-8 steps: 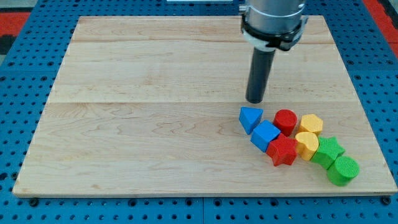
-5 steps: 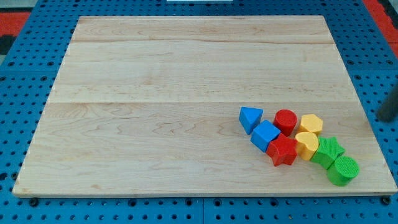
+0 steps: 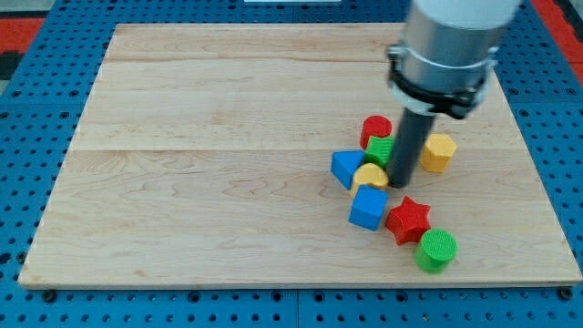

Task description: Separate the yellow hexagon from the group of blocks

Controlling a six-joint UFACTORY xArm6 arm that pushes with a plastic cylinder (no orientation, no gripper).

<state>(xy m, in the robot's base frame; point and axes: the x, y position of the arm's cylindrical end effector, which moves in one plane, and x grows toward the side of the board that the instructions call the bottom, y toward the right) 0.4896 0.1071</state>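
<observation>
The yellow hexagon (image 3: 439,152) lies alone at the right of the group, just right of my rod. My tip (image 3: 402,185) rests on the board between the hexagon and a rounded yellow block (image 3: 369,176), touching or nearly touching that block. A green block (image 3: 380,150), partly hidden by the rod, sits left of the rod under a red cylinder (image 3: 375,129). A blue triangle (image 3: 344,169) lies at the group's left. A blue cube (image 3: 368,208), a red star (image 3: 407,220) and a green cylinder (image 3: 435,250) lie below the tip.
The wooden board (image 3: 200,137) lies on a blue pegboard surface (image 3: 27,137). The blocks are spread over the board's lower right part. The arm's grey body (image 3: 446,46) comes down from the view's top right.
The blocks have been scattered: the yellow hexagon now lies apart at the right, and the red cylinder and a green block have moved up. The rod moved to the view's right edge, then came back among the blocks.
</observation>
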